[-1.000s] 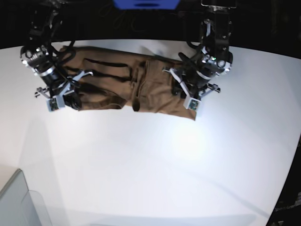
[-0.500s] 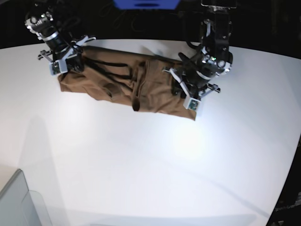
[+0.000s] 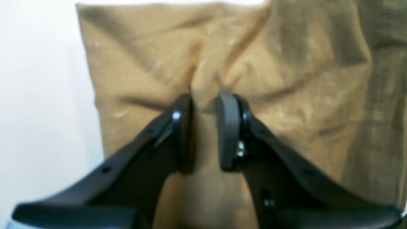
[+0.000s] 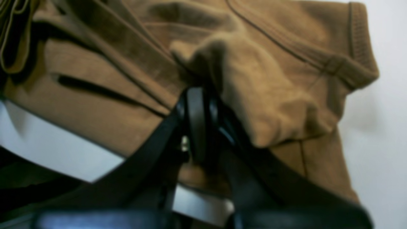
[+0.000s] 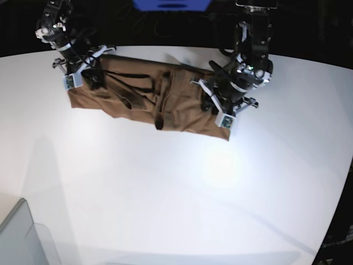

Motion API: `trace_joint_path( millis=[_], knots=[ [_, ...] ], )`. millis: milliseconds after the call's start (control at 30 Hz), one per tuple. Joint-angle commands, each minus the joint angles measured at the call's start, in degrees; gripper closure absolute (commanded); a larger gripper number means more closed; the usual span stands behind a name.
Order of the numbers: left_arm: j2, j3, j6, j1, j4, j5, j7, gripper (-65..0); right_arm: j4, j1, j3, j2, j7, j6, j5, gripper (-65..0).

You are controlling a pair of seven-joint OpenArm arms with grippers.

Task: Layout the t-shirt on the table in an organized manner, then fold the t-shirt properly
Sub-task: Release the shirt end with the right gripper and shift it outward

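Note:
The tan-brown t-shirt [image 5: 138, 99] lies bunched in a long strip near the far edge of the white table [image 5: 176, 193]. In the base view my left gripper [image 5: 212, 107] sits on the strip's right end. The left wrist view shows that gripper [image 3: 205, 127] part open around a raised ridge of the t-shirt [image 3: 286, 63]. My right gripper [image 5: 92, 76] is at the strip's left end, by the far edge. In the right wrist view this gripper [image 4: 203, 121] is shut, with a bunch of the t-shirt [image 4: 260, 95] gathered over its fingers and a sleeve hem at the upper right.
A grey translucent bin corner [image 5: 22, 237] pokes in at the near left. A blue object [image 5: 171, 4] sits beyond the table's far edge against a dark background. White tabletop [image 3: 41, 79] borders the cloth on the left of the left wrist view.
My right gripper has moved toward the far edge, pulling the shirt's left end up and back with it. The left gripper has stayed in place on the right end.

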Motion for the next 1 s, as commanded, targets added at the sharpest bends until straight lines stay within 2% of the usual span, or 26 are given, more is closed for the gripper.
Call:
trace_joint_path(
  millis=[0,67,267,367,733,967],
  knots=[
    [0.2,0.2,-0.2,1.2,-0.7,2.0,6.1,-14.9,0.7,-0.1,0.0,0.7,0.7,0.2,0.5,0.0],
    [0.2,0.3,-0.2,1.2,-0.7,2.0,6.1,-14.9,0.7,-0.1,0.0,0.8,0.7,0.2,0.5,-3.1],
    [0.2,0.2,-0.2,1.6,-0.8,2.0,6.1,-14.9,1.4,0.0,0.0,0.8,0.7,0.2,0.5,-19.9],
    [0.2,0.2,-0.2,1.7,-0.8,2.0,6.1,-14.9,3.6,-0.3,0.2,0.8,0.7,0.2,0.5,-24.9],
    [0.2,0.3,-0.2,1.6,-0.8,2.0,6.1,-14.9,7.2,-1.7,0.5,0.5,0.2,0.2,0.5,-39.0],
    [0.2,0.2,-0.2,2.1,-0.8,2.0,6.3,-14.9,10.3,-2.6,7.7,-1.1,0.2,0.2,0.5,-40.0]
  ],
)
